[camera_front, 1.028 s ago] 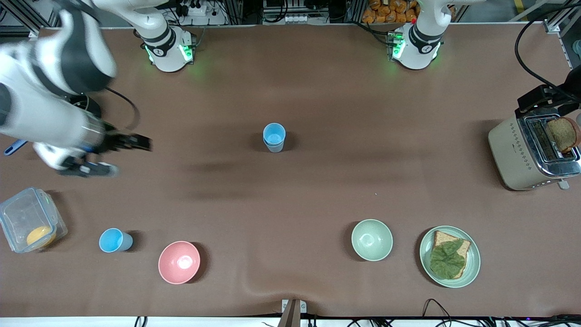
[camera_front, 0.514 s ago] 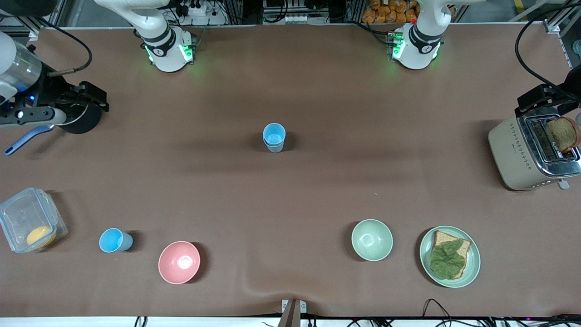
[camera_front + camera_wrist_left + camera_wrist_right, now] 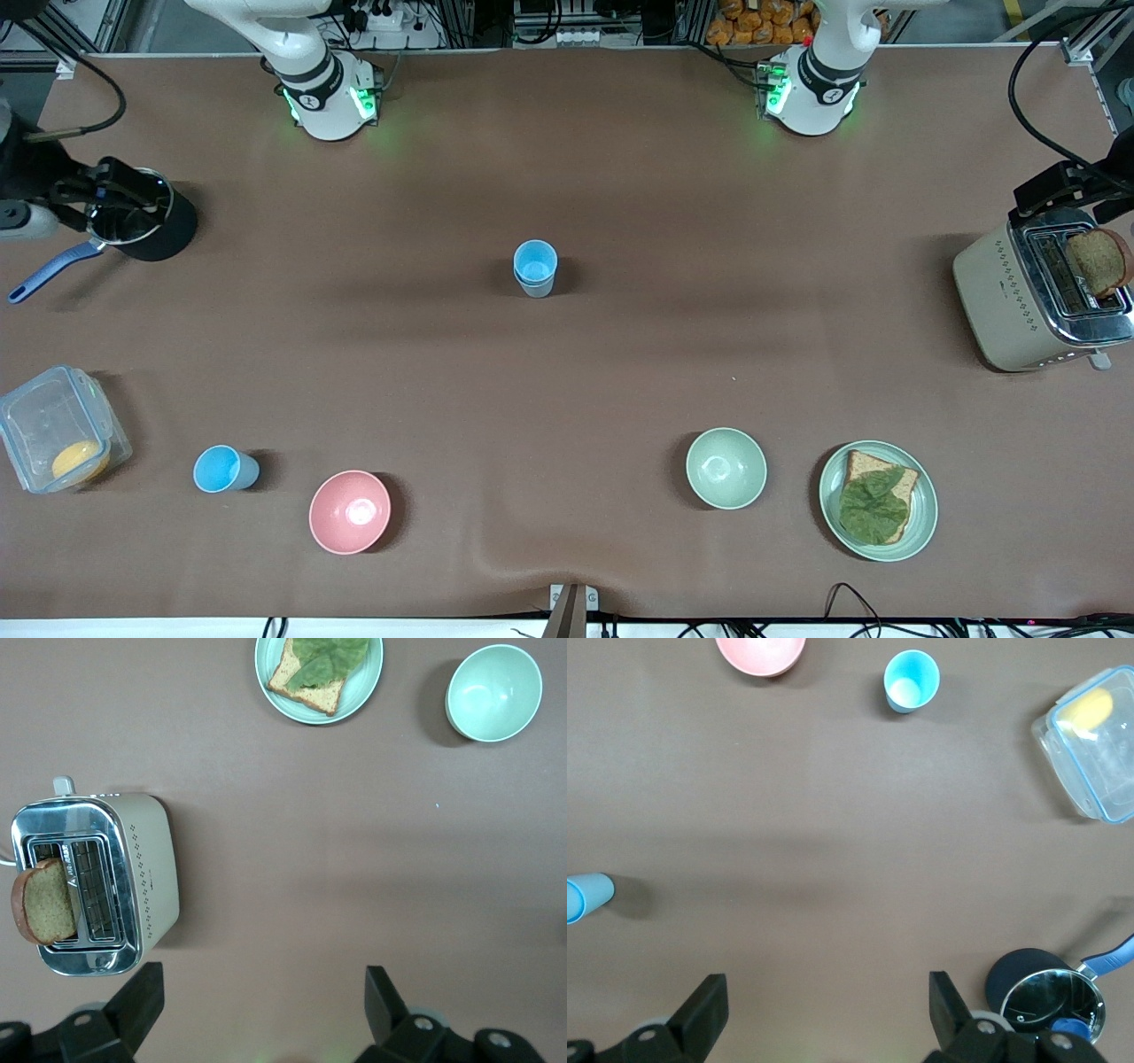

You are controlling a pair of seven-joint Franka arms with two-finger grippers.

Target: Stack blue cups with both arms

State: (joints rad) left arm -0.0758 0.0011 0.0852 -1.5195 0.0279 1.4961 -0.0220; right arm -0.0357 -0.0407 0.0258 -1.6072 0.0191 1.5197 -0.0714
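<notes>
A sky-blue cup (image 3: 535, 262) stands upright mid-table and seems to sit inside a paler grey-blue cup (image 3: 535, 286); this pair shows at the edge of the right wrist view (image 3: 586, 897). Another bright blue cup (image 3: 223, 469) (image 3: 911, 680) stands alone nearer the front camera toward the right arm's end, between a clear box and a pink bowl. My right gripper (image 3: 124, 193) (image 3: 826, 1010) hangs open and empty over the black pot. My left gripper (image 3: 1059, 188) (image 3: 263, 1010) is open and empty beside the toaster, waiting.
A black pot (image 3: 151, 226) with a blue handle and a clear lidded box (image 3: 55, 439) are at the right arm's end. A pink bowl (image 3: 349, 511), green bowl (image 3: 726, 467) and plate with bread and lettuce (image 3: 921, 514) line the near side. A toaster (image 3: 1001, 306) holds toast.
My right arm has swung back from over the table toward its end, and its gripper now hangs over the black pot. The cups and the left arm have not moved.
</notes>
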